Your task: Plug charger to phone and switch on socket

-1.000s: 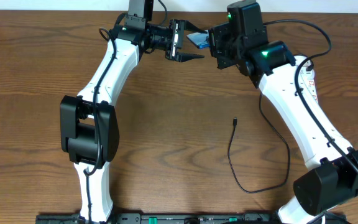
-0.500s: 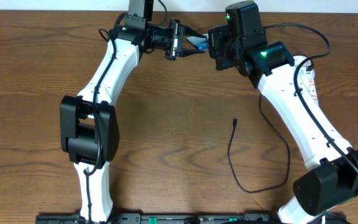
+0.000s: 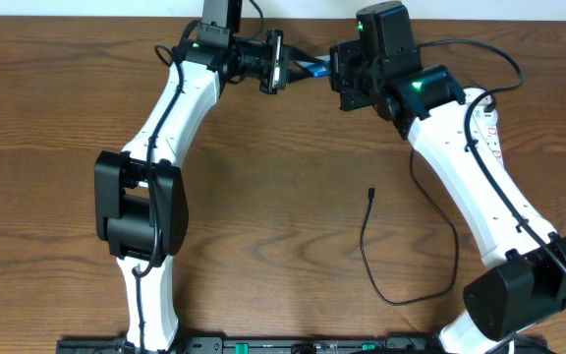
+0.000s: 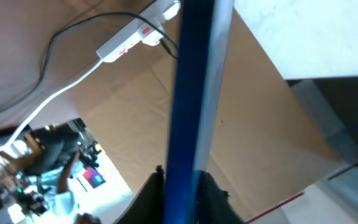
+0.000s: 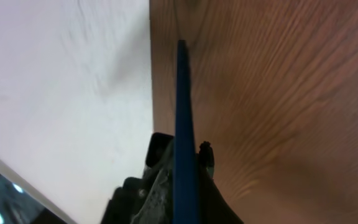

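Observation:
The phone [image 3: 309,67] is held edge-on above the far edge of the table, between both arms. My left gripper [image 3: 293,73] is shut on its left end, and my right gripper [image 3: 333,65] is shut on its right end. In the left wrist view the phone [image 4: 194,93] is a blue slab running up from the closed left gripper [image 4: 180,179]. The right wrist view shows the phone [image 5: 184,106] as a thin blue edge clamped in the right gripper [image 5: 186,152]. The charger [image 3: 393,291] lies loose on the table, with its connector tip [image 3: 371,192] free. The socket [image 3: 490,122] lies at the right, partly under the right arm.
In the left wrist view the socket [image 4: 137,38] and its white lead [image 4: 55,102] lie on the wood. A pale wall [image 5: 61,93] borders the table's far edge. Both arm bases stand at the near edge.
The left gripper's jaws have closed onto the phone's left end. The right gripper has kept its hold. The charger has not moved.

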`<state>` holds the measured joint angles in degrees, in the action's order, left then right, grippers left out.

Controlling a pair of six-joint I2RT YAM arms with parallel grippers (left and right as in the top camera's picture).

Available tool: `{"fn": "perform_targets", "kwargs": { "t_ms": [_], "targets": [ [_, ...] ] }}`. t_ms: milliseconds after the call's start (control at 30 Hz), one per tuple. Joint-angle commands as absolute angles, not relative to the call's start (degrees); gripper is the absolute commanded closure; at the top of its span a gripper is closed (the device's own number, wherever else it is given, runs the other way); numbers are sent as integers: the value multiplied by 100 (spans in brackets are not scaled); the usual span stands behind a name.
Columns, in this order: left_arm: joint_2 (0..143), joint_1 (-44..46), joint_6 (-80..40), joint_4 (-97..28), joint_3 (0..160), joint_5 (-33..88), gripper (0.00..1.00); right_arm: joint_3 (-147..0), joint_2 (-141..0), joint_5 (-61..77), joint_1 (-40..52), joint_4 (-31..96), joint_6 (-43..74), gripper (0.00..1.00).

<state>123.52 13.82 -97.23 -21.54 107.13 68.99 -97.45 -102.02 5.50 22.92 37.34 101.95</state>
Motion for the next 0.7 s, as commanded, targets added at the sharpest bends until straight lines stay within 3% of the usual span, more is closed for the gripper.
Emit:
{"fn": "perform_targets", "kwargs": {
  "t_ms": [0,267,367,567,667],
  "targets": [
    [12116,1319,-9802,-2191,10722,6825,92,-9856,-10005,508,2329,3688,10071,98],
    [12116,1319,-9802,-2191,10720,6825,92,-9856,-10005,513,2333,3686,10064,95],
    [12116,1319,-9802,-2191,10722,6823,92,-9856,-10005,508,2335,3686,9915,82],
    [12116,1319,-9601,-2150,10720,6781,92,-9856,-10005,506,2290,3695,9588,70],
    [12116,1319,-9389,-2147,10720,6713,93,-9856,-9994,508,2189,3704,9358,53]
  ]
}}
